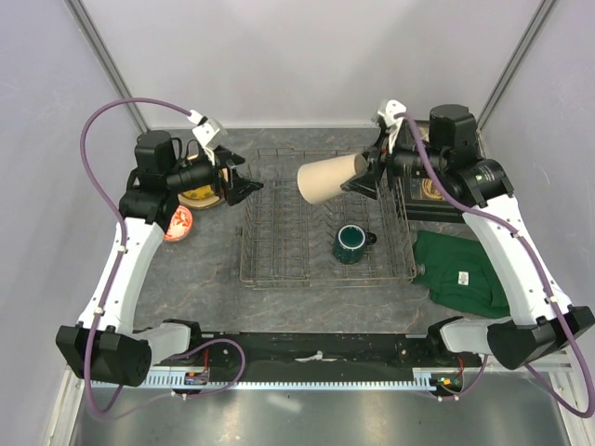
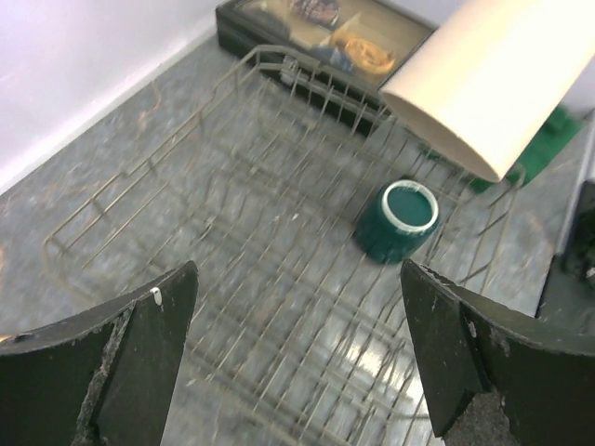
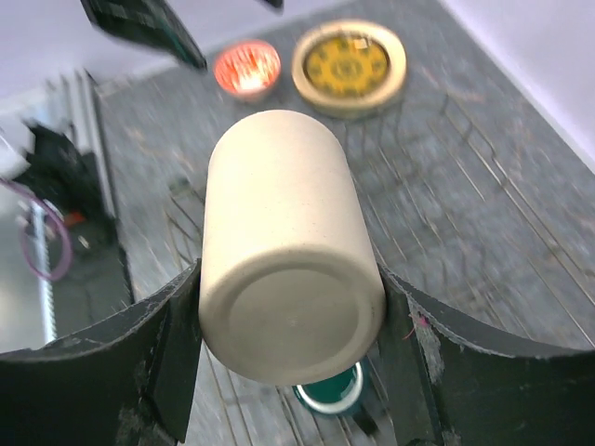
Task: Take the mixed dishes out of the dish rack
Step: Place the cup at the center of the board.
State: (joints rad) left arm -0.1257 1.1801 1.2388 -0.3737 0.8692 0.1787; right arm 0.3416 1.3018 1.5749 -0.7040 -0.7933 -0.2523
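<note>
The grey wire dish rack [image 1: 279, 243] sits mid-table. In its right half stands a dark green mug [image 1: 351, 243], upside down, also seen in the left wrist view [image 2: 398, 219]. My right gripper [image 1: 367, 175] is shut on the tall beige tumbler [image 1: 331, 178], holding it on its side in the air above the rack's far right part; its fingers [image 3: 158, 353] press both sides near the base [image 3: 284, 251]. My left gripper [image 1: 244, 189] hangs open and empty over the rack's left edge [image 2: 297, 344]. A gold-brown plate [image 1: 200, 197] and a small red bowl [image 1: 178, 223] lie on the table left of the rack.
A dark glass-lidded box [image 1: 432, 190] stands at the back right, just behind the right gripper. A green folded cloth [image 1: 460, 269] lies right of the rack. Pale walls close in the table at the back and both sides.
</note>
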